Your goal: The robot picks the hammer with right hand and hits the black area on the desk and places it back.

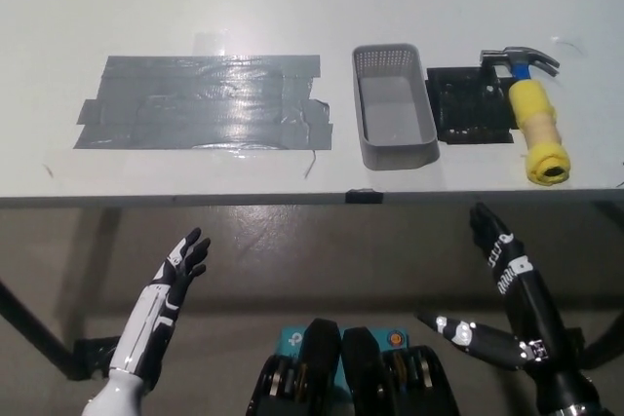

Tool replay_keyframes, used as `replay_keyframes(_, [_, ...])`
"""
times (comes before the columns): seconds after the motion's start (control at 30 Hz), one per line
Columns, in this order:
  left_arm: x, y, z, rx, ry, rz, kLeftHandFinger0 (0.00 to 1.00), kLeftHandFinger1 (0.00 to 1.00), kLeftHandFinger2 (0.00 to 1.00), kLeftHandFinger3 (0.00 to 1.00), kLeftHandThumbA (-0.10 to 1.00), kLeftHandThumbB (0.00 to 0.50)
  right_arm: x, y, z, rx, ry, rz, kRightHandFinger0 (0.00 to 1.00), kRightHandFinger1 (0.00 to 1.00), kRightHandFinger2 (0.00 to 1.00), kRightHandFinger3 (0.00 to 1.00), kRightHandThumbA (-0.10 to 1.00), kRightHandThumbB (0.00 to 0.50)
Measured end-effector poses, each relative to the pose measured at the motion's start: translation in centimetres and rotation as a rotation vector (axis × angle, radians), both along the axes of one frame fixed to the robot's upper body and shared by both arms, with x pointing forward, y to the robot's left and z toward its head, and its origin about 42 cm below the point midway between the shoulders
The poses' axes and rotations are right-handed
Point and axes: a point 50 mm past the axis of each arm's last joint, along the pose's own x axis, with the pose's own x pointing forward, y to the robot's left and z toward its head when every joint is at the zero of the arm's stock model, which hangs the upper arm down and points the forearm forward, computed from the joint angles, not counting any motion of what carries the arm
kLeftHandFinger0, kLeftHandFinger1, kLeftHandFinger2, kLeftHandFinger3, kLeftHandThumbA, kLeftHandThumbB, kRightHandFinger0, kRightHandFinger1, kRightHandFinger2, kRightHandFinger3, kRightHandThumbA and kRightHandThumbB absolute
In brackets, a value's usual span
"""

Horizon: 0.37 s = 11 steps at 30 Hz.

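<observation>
The hammer (534,112) lies on the white desk (292,7) at the right, steel head far, yellow foam-wrapped handle pointing toward me. Just left of it is a small black pad (471,104). A large patch of dark grey tape (205,101) covers the desk's left half. My black right hand (497,289) is open below the desk's front edge, fingers spread and apart from the hammer. My white left hand (175,275) rests open at the lower left, also below the desk edge.
A grey plastic basket (393,104) stands between the tape patch and the black pad. The desk's front edge (292,200) runs across the middle of the picture, with the floor beneath it.
</observation>
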Motion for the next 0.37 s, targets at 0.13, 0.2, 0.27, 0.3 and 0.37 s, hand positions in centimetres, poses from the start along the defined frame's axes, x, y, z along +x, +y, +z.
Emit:
replay_keyframes(0.13, [-0.04, -0.09, -0.02, -0.001, -0.002, -0.005, 1.00, 1.00, 1.00, 1.00, 1.00, 0.261, 0.04, -0.20, -0.66, 0.005, 0.025, -0.002, 1.00, 1.00, 1.00, 1.00, 1.00, 0.279])
replay_keyframes(0.2, [-0.07, -0.11, -0.02, -0.001, -0.003, -0.006, 1.00, 1.00, 1.00, 1.00, 1.00, 0.276, 0.03, -0.21, -0.72, 0.007, 0.027, -0.001, 1.00, 1.00, 1.00, 1.00, 1.00, 0.274])
replay_keyframes(0.27, [-0.08, -0.11, -0.02, 0.000, -0.004, -0.006, 1.00, 1.00, 1.00, 1.00, 1.00, 0.271, 0.05, -0.23, -0.88, 0.009, 0.033, -0.001, 1.00, 1.00, 1.00, 1.00, 1.00, 0.269])
replay_keyframes(0.3, [-0.08, -0.11, -0.02, 0.000, -0.005, -0.006, 1.00, 1.00, 1.00, 1.00, 1.00, 0.271, 0.05, -0.26, -0.98, 0.008, 0.037, -0.001, 1.00, 1.00, 1.00, 1.00, 1.00, 0.265])
replay_keyframes(0.37, [-0.08, -0.11, -0.01, 0.000, -0.006, -0.006, 1.00, 1.00, 1.00, 1.00, 1.00, 0.271, 0.07, -0.33, -1.15, 0.007, 0.043, 0.000, 1.00, 1.00, 1.00, 1.00, 1.00, 0.264])
